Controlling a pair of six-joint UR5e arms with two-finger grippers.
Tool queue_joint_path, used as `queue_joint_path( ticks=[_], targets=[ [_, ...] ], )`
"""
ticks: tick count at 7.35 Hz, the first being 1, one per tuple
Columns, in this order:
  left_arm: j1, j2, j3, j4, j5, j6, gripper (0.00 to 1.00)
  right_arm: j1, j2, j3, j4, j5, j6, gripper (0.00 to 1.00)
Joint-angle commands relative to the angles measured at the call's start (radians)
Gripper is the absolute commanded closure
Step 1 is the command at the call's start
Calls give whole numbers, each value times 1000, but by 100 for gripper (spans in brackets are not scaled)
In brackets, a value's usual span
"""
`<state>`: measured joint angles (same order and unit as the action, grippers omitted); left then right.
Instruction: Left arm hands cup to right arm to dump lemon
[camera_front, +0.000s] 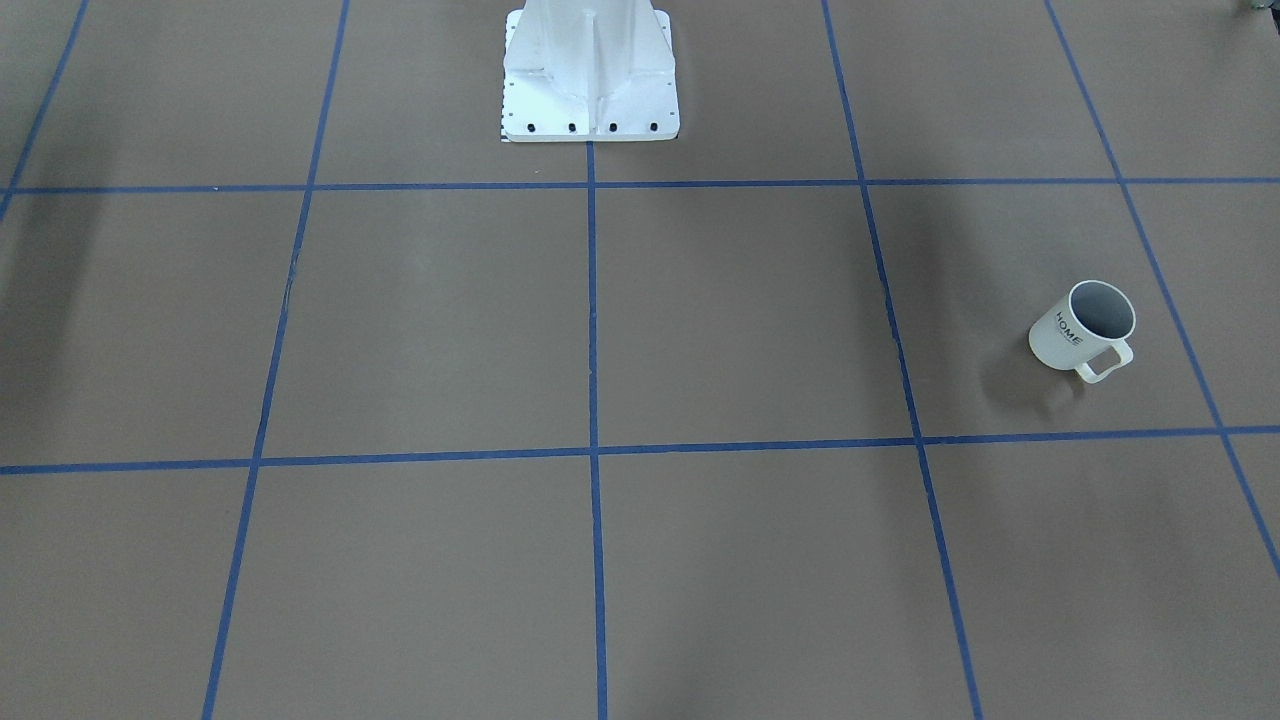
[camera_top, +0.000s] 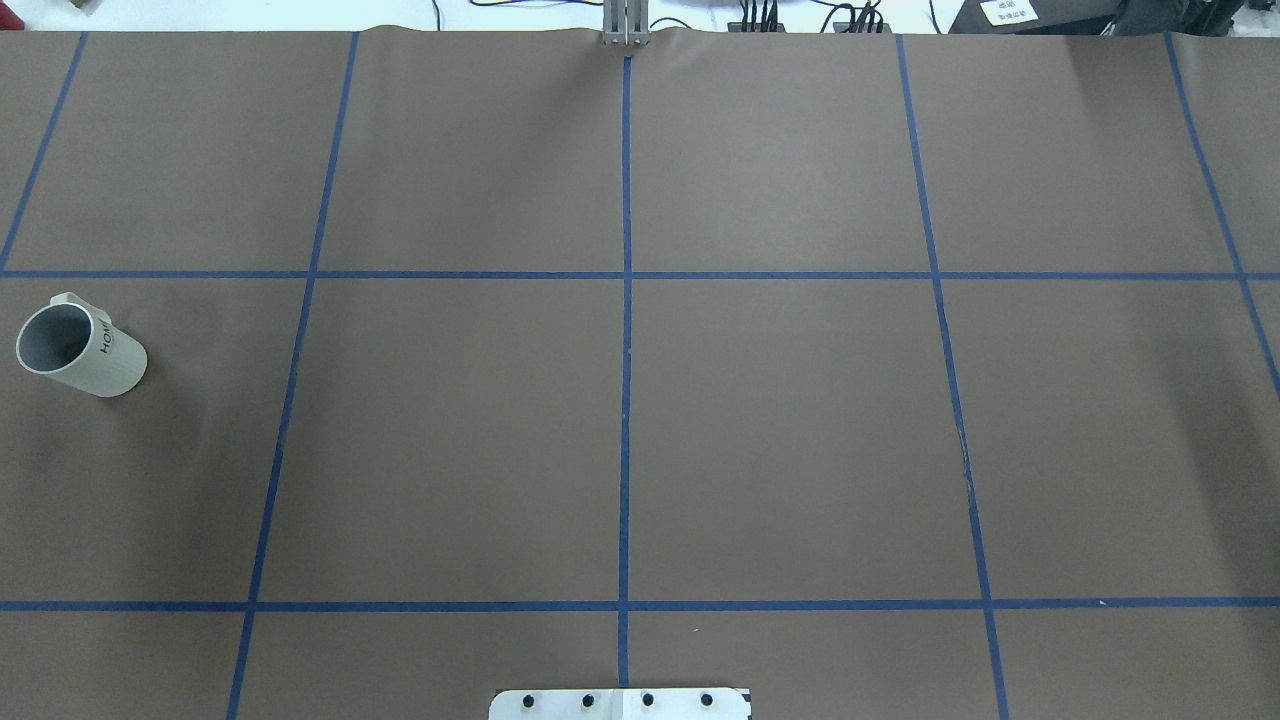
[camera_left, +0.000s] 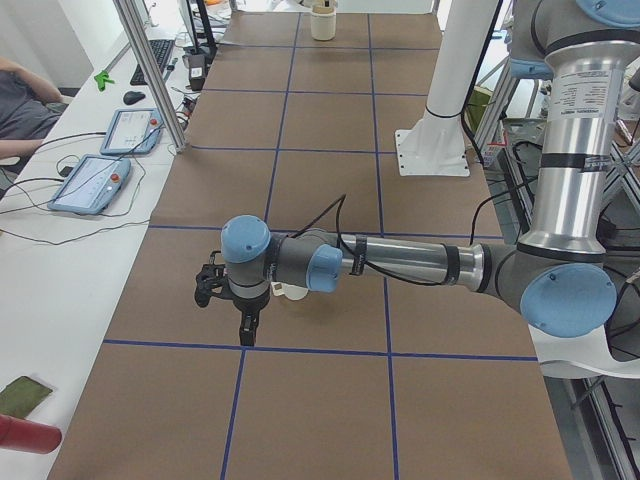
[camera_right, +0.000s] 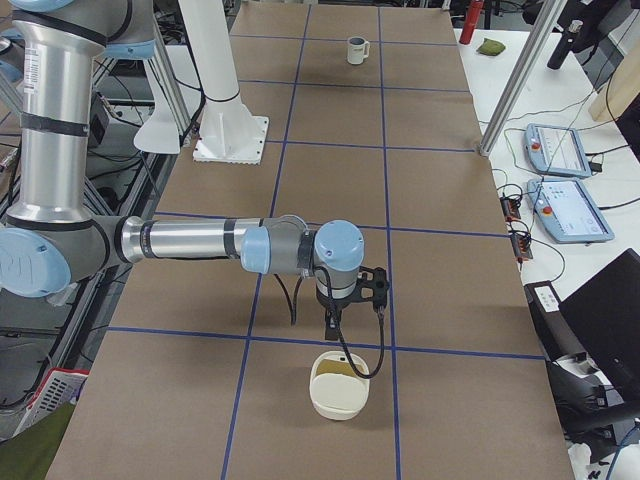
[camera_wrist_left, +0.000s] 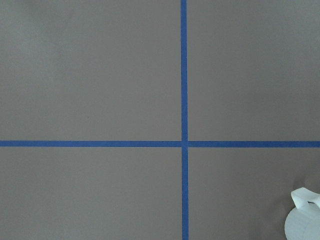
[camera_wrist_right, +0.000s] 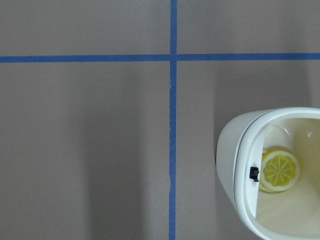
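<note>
Whether either pair of jaws is standing spread or pressed together I cannot tell. The left gripper (camera_left: 246, 335) and the right gripper (camera_right: 333, 326) are showing only in the side views, both pointing down and hovering over the table (camera_top: 780, 430).

The cup (camera_front: 1085, 330) is standing upright near the table's left end, close to the left gripper. Its handle (camera_front: 1110, 371) is pointing away from the robot, and its grey inside is showing no lemon from these angles. A lemon (camera_wrist_right: 280, 169) slice is lying in a white container (camera_wrist_right: 235, 160) near the right gripper.

The cup is looking stiff, glazed and probably slick, fairly heavy and breakable. I am judging a pinch across the rim wall opposite the handle safest, leaving the handle side free for the right gripper.
</note>
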<state>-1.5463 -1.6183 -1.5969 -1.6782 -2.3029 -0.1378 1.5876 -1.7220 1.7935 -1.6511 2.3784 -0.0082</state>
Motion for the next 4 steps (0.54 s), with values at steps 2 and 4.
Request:
queue_joint_path(
  ticks=[2, 4],
  targets=[
    [2, -2, 0, 0, 0, 0, 0, -1, 39, -11, 14, -2, 0, 0],
    [2, -2, 5, 0, 0, 1, 0, -1, 74, -35, 14, -2, 2, 0]
  ],
)
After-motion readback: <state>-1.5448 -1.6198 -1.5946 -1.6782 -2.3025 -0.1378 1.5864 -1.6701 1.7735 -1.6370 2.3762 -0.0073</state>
